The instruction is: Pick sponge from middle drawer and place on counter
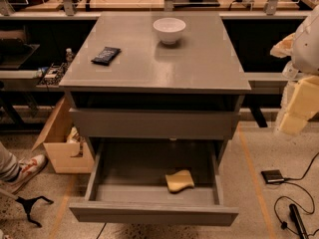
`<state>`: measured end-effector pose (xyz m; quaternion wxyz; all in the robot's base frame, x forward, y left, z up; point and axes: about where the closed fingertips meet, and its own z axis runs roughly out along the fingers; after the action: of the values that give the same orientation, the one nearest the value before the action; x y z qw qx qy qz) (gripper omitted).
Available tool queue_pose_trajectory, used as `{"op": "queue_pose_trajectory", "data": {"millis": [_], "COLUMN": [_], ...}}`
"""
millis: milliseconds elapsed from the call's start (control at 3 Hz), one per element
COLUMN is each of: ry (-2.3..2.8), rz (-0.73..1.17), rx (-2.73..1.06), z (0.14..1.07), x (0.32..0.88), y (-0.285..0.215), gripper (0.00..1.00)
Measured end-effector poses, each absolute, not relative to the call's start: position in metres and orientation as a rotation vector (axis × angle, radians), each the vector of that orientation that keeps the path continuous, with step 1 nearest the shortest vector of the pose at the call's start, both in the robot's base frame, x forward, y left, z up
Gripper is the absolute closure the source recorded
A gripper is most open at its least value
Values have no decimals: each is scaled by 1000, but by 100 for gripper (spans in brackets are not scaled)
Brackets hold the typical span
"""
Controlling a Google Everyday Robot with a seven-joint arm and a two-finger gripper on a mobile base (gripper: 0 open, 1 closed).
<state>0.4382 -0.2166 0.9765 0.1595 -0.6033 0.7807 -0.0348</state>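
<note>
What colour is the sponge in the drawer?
Pale yellow sponge, clear in camera view; gripper hangs at right edge.

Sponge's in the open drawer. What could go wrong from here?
The pincer hangs right of the counter, higher than the middle drawer; the drawer front above juts over it, so the descent may clip that. The sponge lies near the front wall, crowding a grasp. On the counter, the bowl and black packet could get bumped.

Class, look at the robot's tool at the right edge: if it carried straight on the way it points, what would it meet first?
The tool hangs right of the counter, pointing down. It would likely reach the floor near the small black box, not the middle drawer; depth is unclear.
</note>
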Motion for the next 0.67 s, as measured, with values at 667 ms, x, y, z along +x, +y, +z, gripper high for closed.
{"op": "queue_pose_trajectory", "data": {"millis": [667], "ry": [2290], "rz": [-49], "rx": [-1652], "z": [947], "x": [440], "y": [-211], "gripper": [0]}}
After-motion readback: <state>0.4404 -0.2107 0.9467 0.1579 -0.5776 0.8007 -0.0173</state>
